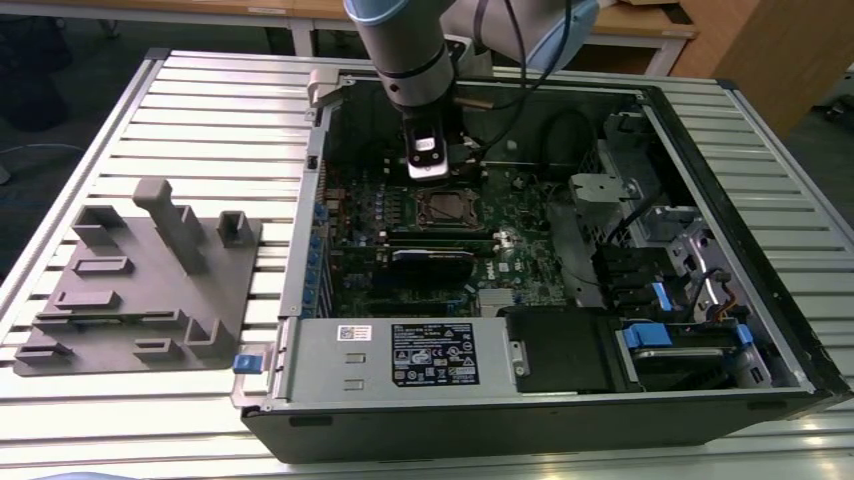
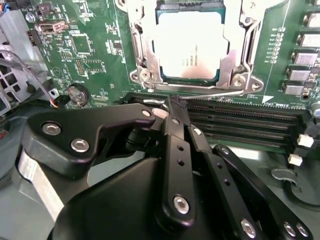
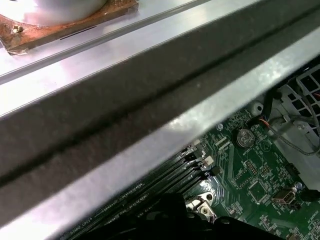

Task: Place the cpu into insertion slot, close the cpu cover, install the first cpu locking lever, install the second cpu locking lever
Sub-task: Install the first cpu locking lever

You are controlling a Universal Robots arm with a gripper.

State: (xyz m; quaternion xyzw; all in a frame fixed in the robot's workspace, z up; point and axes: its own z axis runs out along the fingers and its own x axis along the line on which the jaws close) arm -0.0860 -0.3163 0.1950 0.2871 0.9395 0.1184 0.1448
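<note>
The grey tubular robot arm (image 1: 400,45) points down at a slant; its black metal gripper (image 2: 175,109) has its fingers (image 2: 178,150) pressed together.

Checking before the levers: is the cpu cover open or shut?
Shut. In the second wrist view the cpu cover lies flat around the cpu, framing its silver top.
</note>
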